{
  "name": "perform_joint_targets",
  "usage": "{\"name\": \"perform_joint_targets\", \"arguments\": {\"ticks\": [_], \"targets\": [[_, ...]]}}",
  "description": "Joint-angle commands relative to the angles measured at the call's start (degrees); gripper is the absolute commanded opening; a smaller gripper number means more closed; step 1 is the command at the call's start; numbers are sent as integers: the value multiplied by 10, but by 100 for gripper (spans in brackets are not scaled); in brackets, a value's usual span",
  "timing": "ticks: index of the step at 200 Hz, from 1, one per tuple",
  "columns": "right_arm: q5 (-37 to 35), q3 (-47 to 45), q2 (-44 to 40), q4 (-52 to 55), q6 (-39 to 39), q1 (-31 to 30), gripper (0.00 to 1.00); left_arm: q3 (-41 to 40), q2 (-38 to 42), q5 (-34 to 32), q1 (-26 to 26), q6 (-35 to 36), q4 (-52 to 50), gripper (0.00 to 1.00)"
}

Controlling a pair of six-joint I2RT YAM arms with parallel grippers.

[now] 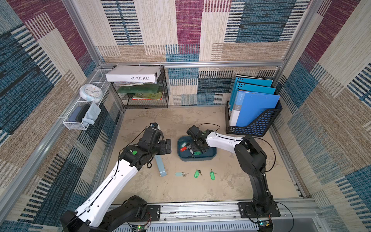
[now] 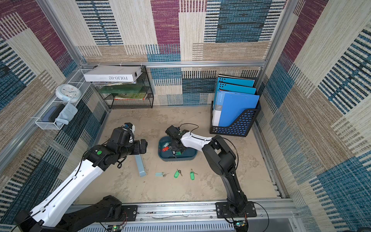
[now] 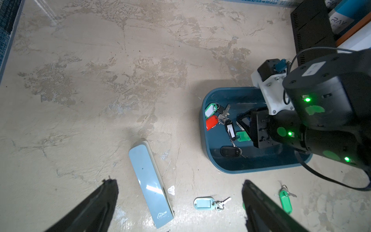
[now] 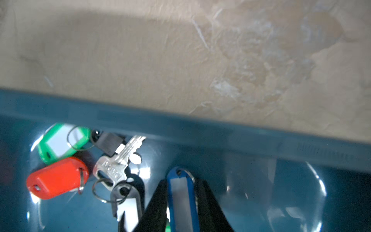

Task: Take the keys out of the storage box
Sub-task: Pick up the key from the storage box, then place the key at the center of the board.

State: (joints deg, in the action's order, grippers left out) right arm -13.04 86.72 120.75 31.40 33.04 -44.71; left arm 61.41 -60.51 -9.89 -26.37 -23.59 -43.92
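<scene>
The storage box [image 1: 200,159] [image 2: 176,159] is a dark teal tray in mid table. Inside it lie keys with a red tag [image 4: 58,177] [image 3: 211,122], a green tag [image 4: 62,142] and black tags. My right gripper [image 4: 181,183] [image 1: 195,147] reaches down into the box, closing on a blue-tagged key [image 4: 181,200]. Three keys lie on the table in front of the box: one pale teal [image 1: 179,174] [image 3: 203,203] and two green [image 1: 197,173] [image 1: 212,175]. My left gripper [image 3: 178,181] [image 1: 167,146] hangs open and empty, left of the box.
A long pale blue case [image 1: 161,166] [image 3: 150,184] lies under the left gripper. A black file holder with blue folders [image 1: 253,120] stands back right. A black mesh shelf [image 1: 144,90] stands back left, with a white wire basket [image 1: 80,118] on the left wall.
</scene>
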Motion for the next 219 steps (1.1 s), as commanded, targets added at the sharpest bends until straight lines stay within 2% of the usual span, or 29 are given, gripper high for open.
{"name": "perform_joint_targets", "arguments": {"ticks": [1,33,73,112,130,170,199,219], "targets": [[-7,1,8,27,0,1,18,0,0,-10,2,4,-3,99],[-20,35,3,33,-12,1,7,-1,0,-11,2,4,-3,99],[-20,71,-20,49,-36,1,1,0,2,-14,2,4,-5,99],[25,36,-109,22,-74,-6,0,-1,7,-17,2,4,-6,99],[74,3,-173,-2,-109,-22,0,0,7,-18,2,4,-6,99],[157,-112,-271,-95,-48,-116,0,-1,8,-20,3,2,-7,99],[133,-133,-253,-100,-20,-207,0,-1,11,-23,3,0,-9,99],[133,-149,-233,-100,14,-224,0,-2,14,-22,3,0,-9,99]]}}
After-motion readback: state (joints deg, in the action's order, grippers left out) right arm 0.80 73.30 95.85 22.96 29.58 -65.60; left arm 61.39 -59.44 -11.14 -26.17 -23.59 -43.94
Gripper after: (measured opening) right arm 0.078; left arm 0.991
